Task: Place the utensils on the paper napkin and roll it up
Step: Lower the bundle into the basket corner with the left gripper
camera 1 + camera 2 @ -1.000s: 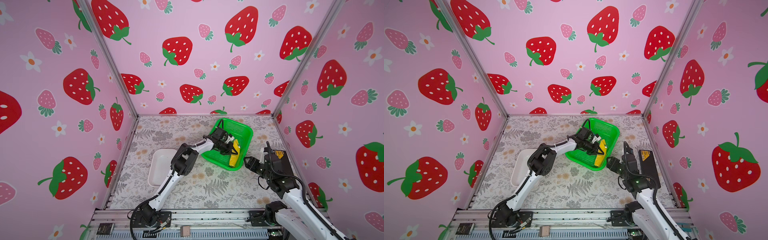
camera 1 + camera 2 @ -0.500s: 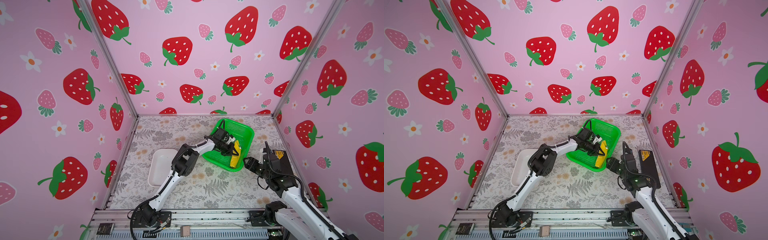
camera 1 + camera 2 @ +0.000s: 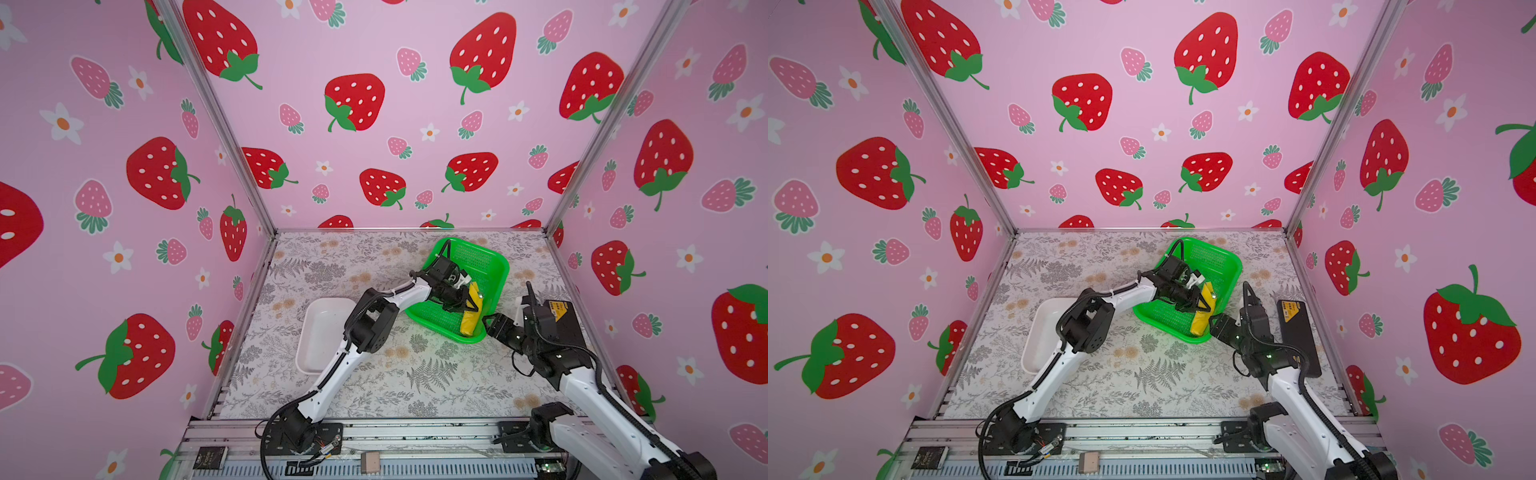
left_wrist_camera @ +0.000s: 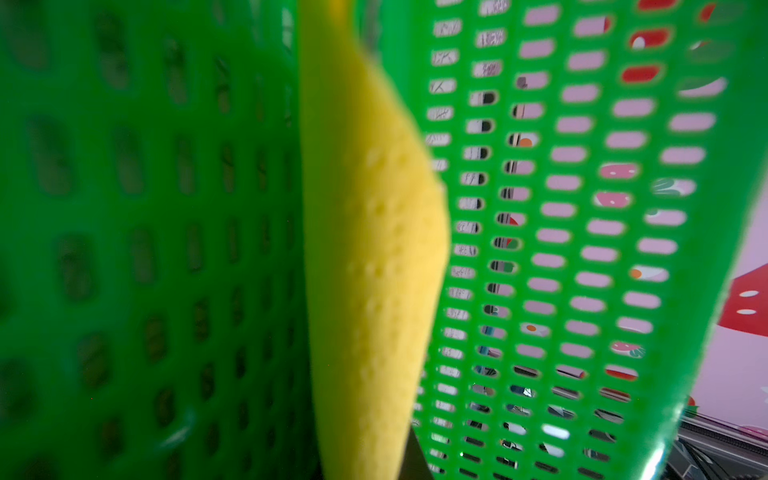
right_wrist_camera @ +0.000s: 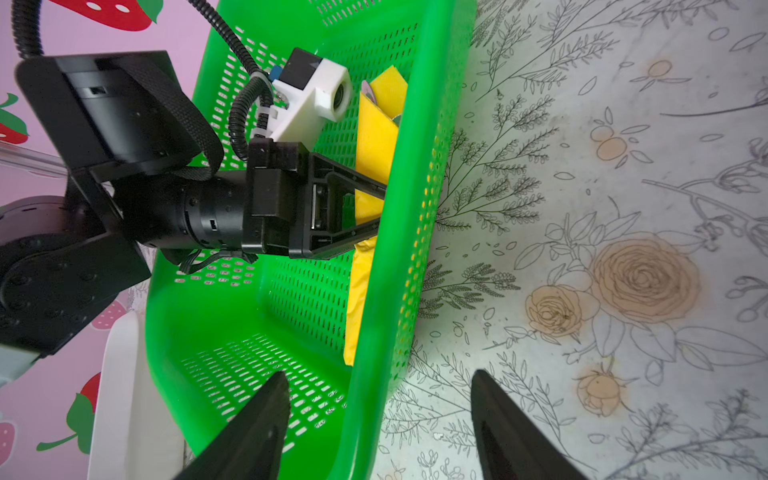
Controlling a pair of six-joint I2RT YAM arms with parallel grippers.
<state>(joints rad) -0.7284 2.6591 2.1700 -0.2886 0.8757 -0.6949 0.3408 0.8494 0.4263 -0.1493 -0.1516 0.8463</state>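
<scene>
Nearest the camera head, the right tool stands wide open and holds nothing. One finger is inside and one outside the near corner of the green mesh plastic basket, which sits on the floral-printed surface. Should this tool close on the wall or nudge it, the light basket would probably slide or tip and disturb its contents.

Inside, the bright yellow paper napkin lies as a slim roll along the foot of the basket's side wall. The utensils are wrapped within, with only a shiny silver tip showing at the roll's far end. That end looks open, so a tilt could let the smooth utensils slip out.

Farther in, the left tool reaches down into the basket, its fingers narrowly apart on either side of the roll's middle. The basket rim hides the fingertips, so it cannot be told whether they pinch the paper or have let it go.

- If paper is caught as the tool withdraws, the roll may be dragged, unwound or torn.
- Once free, thin paper tends to spring loose.
- Fingers this close to the mesh could snag a slot.
</scene>
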